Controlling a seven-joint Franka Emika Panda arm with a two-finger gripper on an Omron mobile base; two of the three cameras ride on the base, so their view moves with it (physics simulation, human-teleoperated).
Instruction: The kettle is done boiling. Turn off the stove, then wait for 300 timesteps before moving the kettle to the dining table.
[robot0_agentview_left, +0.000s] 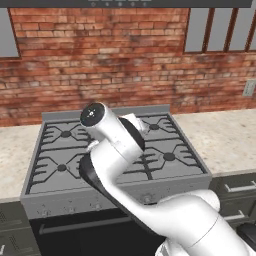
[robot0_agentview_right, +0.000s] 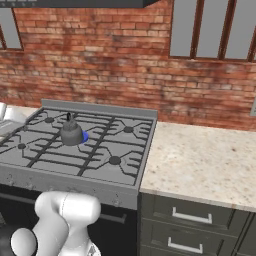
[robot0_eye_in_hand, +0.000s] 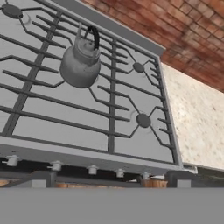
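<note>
The stove (robot0_agentview_right: 60, 170) is a wide grey gas range with black grates. A small grey kettle (robot0_agentview_right: 71, 132) with a dark arched handle stands on its middle grate, and a blue glow (robot0_agentview_right: 85, 136) shows at the kettle's right base. In the hand view the kettle (robot0_eye_in_hand: 81, 65) sits upper left on the stove (robot0_eye_in_hand: 65, 127), with the row of front knobs (robot0_eye_in_hand: 92, 169) along the near edge. My gripper (robot0_eye_in_hand: 109, 181) hangs in front of the knobs, open, its dark fingertips (robot0_eye_in_hand: 43, 178) wide apart with nothing between them. My arm hides the kettle in the left base view. The dining table is out of view.
A beige speckled counter (robot0_agentview_right: 200, 160) with dark drawer fronts (robot0_agentview_right: 192, 216) runs to the right of the stove. Another stretch of counter (robot0_agentview_left: 12, 155) lies on its left. A red brick wall (robot0_agentview_right: 125, 75) with windows stands behind. My white arm (robot0_agentview_left: 112, 145) leans over the stove front (robot0_agentview_left: 65, 205).
</note>
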